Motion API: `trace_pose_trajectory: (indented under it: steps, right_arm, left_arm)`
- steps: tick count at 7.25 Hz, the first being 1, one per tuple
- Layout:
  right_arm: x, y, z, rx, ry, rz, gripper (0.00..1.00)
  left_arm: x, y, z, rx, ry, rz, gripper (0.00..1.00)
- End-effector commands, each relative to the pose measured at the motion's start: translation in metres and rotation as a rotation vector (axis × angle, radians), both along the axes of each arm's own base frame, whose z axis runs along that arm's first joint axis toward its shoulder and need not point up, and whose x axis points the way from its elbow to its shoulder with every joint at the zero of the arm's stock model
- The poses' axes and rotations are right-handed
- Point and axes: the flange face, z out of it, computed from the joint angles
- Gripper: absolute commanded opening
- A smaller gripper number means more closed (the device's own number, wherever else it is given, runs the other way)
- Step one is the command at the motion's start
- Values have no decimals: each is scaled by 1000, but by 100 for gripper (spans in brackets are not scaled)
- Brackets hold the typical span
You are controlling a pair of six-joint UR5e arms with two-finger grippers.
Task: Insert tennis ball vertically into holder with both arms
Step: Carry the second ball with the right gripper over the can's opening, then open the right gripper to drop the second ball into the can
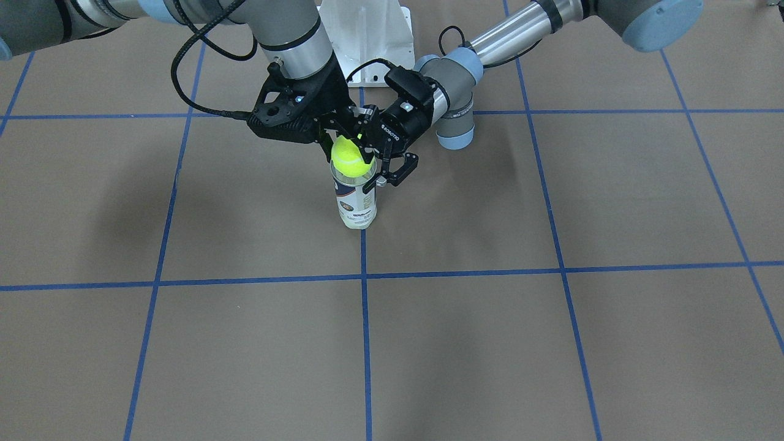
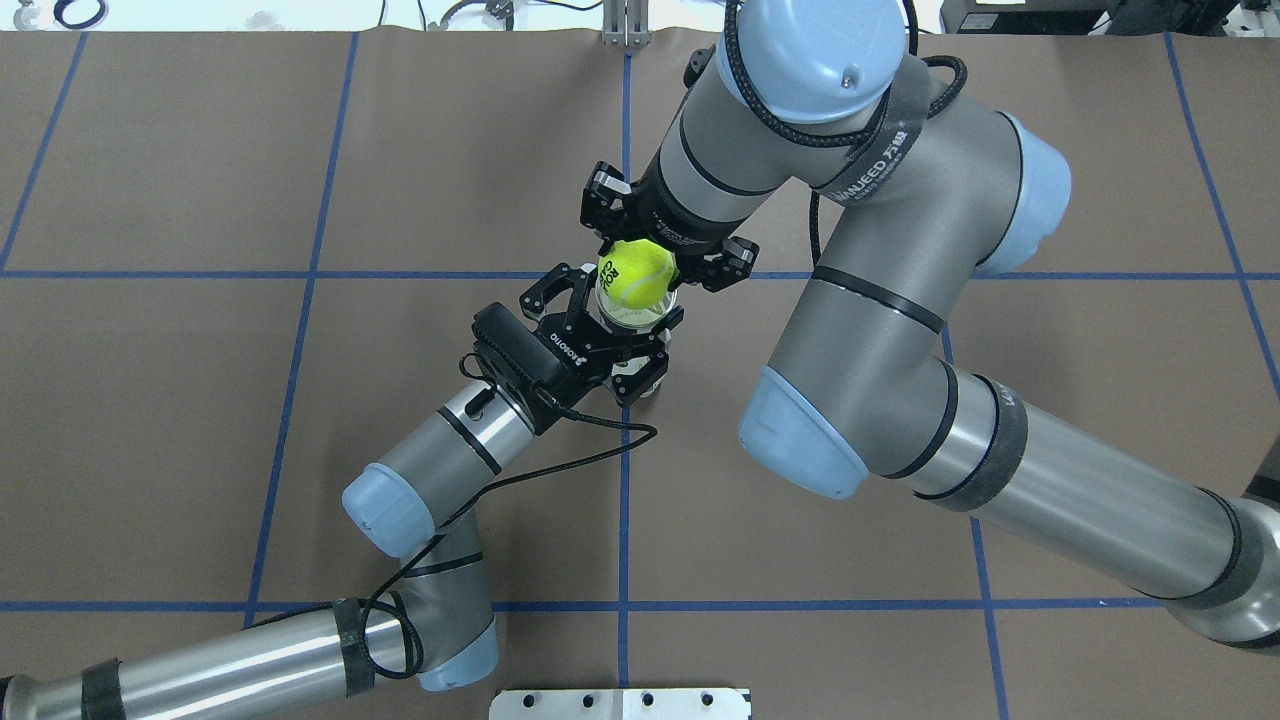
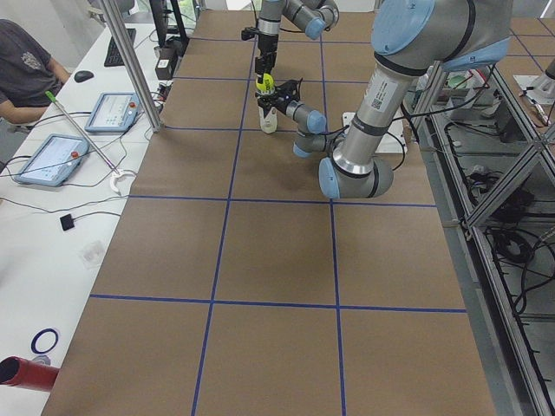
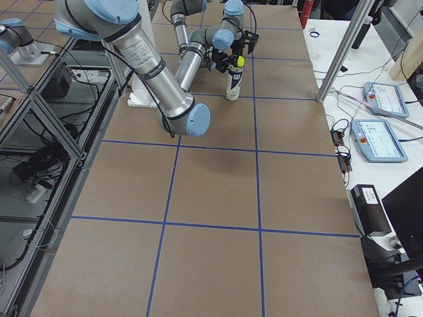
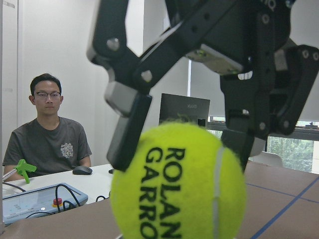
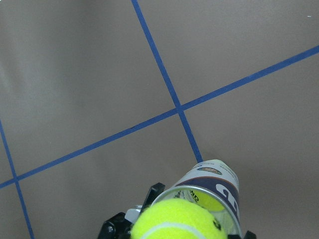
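The holder [image 1: 355,205], a clear can with a white and navy label, stands upright on the brown table. My left gripper [image 1: 373,166], marked ROBOTIQ, is open around its upper part from the side; it also shows in the overhead view [image 2: 625,328]. The yellow tennis ball [image 1: 351,158] sits at the can's mouth. My right gripper [image 1: 349,142] comes down from above with a finger on each side of the ball. In the left wrist view those fingers [image 5: 130,124] flank the ball [image 5: 179,184]. The right wrist view shows a second ball [image 6: 215,203] inside the can [image 6: 222,179].
The white pedestal base [image 1: 367,30] stands behind the can at the robot's side. Blue tape lines cross the table [image 1: 551,202]. An operator [image 5: 47,134] sits at a side desk with tablets [image 3: 52,158] beyond the table's far edge.
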Motion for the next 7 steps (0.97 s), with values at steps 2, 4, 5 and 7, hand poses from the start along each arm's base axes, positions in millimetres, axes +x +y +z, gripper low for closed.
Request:
trace_pose_trajectory:
  steps: [2, 4, 5, 7]
  right_arm:
    - [-6, -2, 4, -6, 11, -4, 87]
    - [-6, -2, 4, -2, 10, -5, 99]
    - [-5, -2, 5, -2, 12, -7, 99]
    - [16, -17, 8, -6, 7, 20, 99]
  left_arm:
    - [0, 0, 0, 0, 0, 0, 86]
    - [0, 0, 1, 0, -2, 0, 86]
    - [0, 0, 1, 0, -2, 0, 87]
    - [-1, -1, 1, -1, -2, -2, 87]
